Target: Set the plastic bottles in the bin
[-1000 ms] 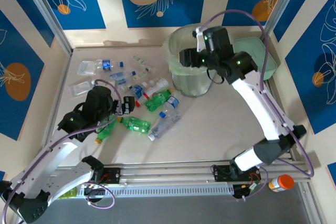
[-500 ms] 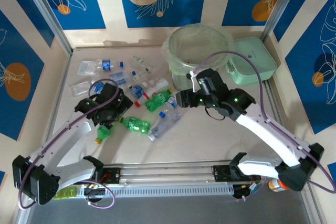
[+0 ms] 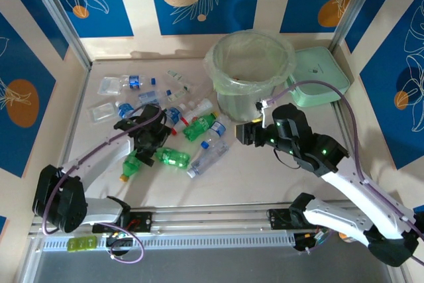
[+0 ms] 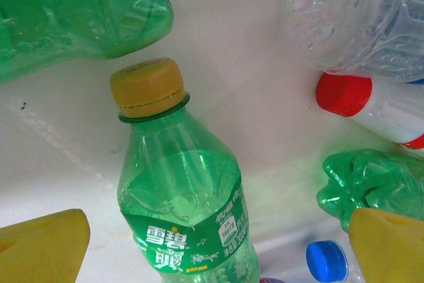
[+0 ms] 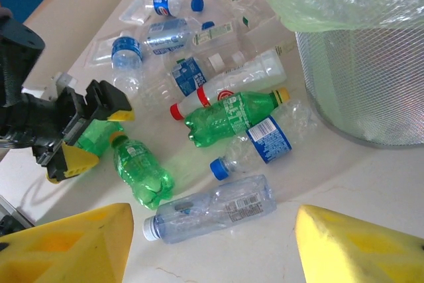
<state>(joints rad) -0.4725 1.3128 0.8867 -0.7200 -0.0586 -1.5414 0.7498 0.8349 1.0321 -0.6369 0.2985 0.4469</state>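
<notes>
swung back off the bin (image 3: 222, 64) and down beside the plastic bottles (image 3: 199, 127) with the right claw (image 3: 242, 134), parted and empty; reached straight down with the left claw (image 4: 218, 223), spread wide astride a green bottle (image 4: 179, 183) lying on the surface (image 3: 265, 177)

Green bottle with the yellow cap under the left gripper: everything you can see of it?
The green bottle is clear green plastic, looks empty and slightly dented. Its yellow cap is screwed on above a green neck ring; the green label has white lettering. It lies on its side on the white table. The open left gripper straddles it without touching. Another green bottle lies just past its cap.
</notes>
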